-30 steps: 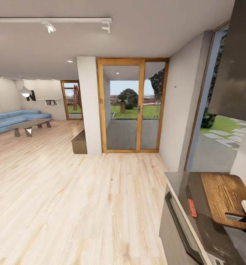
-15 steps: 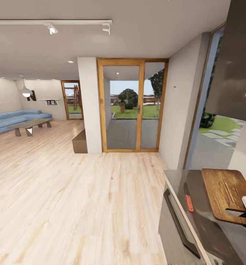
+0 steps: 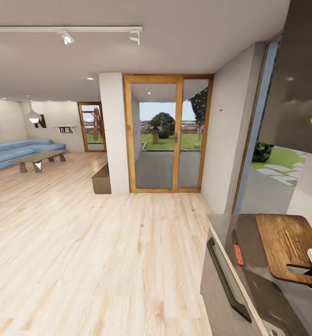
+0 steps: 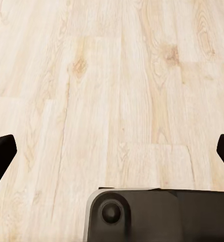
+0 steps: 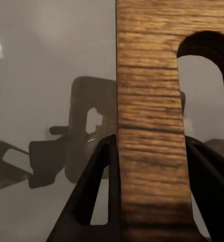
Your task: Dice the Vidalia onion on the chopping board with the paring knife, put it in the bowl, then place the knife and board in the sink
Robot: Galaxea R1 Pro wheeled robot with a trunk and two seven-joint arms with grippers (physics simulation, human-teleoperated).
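— Well, your right gripper (image 5: pixel 149 201) was clamped on the chopping board (image 3: pixel 287 245), one finger against the outer edge and the other through the handle cut-out. How would it carry?

— Stiff and fairly heavy, I'd judge. Gripped that far out at the handle end, it could sag or twist.

— And the left gripper (image 4: pixel 112 156)?

— Spread wide, holding nothing, over the wood floor (image 4: pixel 117 75).

— Anything in your way?

— The paring knife (image 3: pixel 237 251) lay on the countertop (image 3: pixel 249 280) just beside the board. The board could have swept it off.
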